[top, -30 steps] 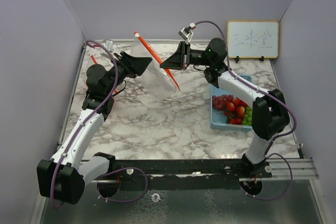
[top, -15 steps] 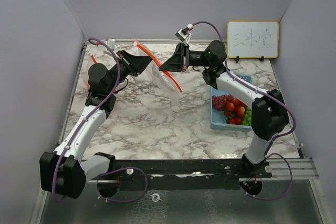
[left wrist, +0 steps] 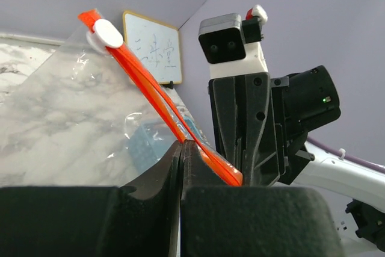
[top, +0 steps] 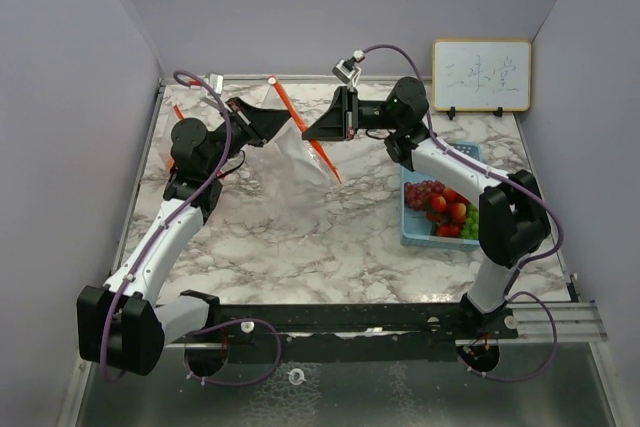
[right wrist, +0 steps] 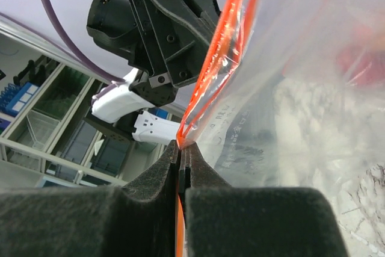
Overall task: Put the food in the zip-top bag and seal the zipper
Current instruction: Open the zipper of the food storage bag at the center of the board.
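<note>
Right, the left gripper [left wrist: 182,144] and right gripper [right wrist: 180,147] are each clamped on the orange zipper [left wrist: 147,85], nearly tip to tip, with the zip-top bag [top: 302,154] hanging just below them. The food [top: 445,209] sits in the blue basket [top: 425,241], well back from the right gripper. I'd call this the mouth-opening step, and it needs a gentle pull apart.

Soft, even light falls from above in the overhead view. The marble table [top: 300,237] is bright, with only faint, diffuse shadows under the arms. The strip along the bottom edge looks dim and hazy. In the left wrist view, the left gripper [left wrist: 182,148] is a near-black, underexposed mass, and the zip-top bag [left wrist: 66,112] carries small white glints. In the right wrist view, the right gripper [right wrist: 180,154] is dark and soft, the bag is a milky blur, and the background is fairly sharp.
</note>
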